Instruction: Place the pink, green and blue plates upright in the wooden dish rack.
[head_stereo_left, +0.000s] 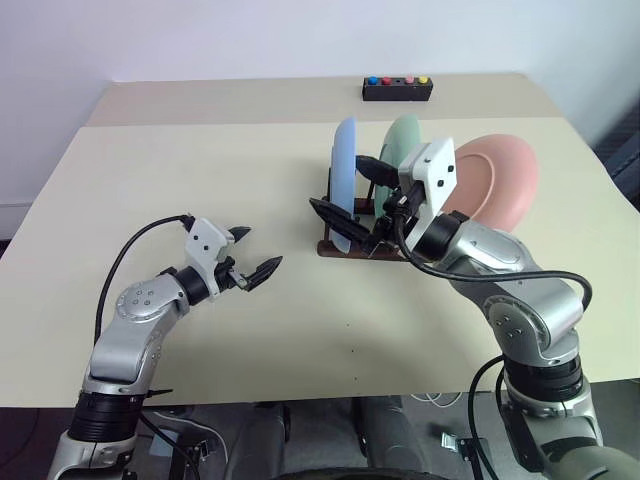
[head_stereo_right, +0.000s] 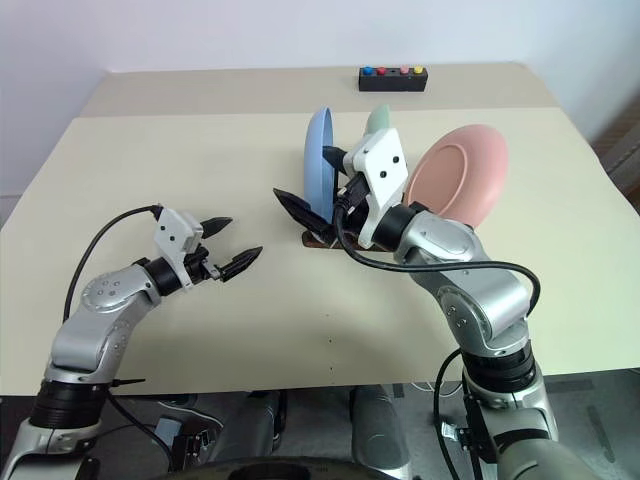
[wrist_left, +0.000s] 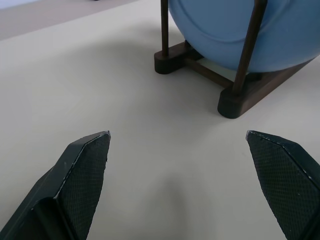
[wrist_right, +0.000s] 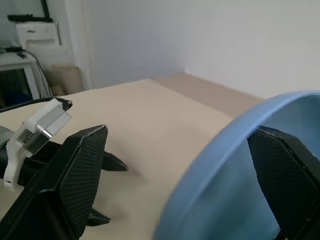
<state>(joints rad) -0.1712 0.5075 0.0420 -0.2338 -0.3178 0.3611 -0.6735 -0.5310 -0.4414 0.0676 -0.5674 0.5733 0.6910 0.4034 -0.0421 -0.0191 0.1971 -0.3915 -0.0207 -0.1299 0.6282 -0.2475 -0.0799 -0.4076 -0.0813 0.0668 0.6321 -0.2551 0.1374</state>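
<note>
The blue plate (head_stereo_left: 345, 175) stands upright at the left end of the wooden dish rack (head_stereo_left: 345, 246). The green plate (head_stereo_left: 406, 138) stands to the right of it, and the pink plate (head_stereo_left: 497, 180) stands at the right, its lower part hidden by my right arm. My right gripper (head_stereo_left: 353, 192) is open, its fingers straddling the blue plate's (wrist_right: 235, 165) rim without pinching it. My left gripper (head_stereo_left: 254, 253) hangs open and empty above the table, left of the rack. In the left wrist view it faces the rack's end (wrist_left: 239, 97) and the blue plate (wrist_left: 235, 30).
A small black box with coloured buttons (head_stereo_left: 397, 88) sits at the table's far edge. The beige table (head_stereo_left: 200, 160) has wide bare room to the left of the rack and in front of it.
</note>
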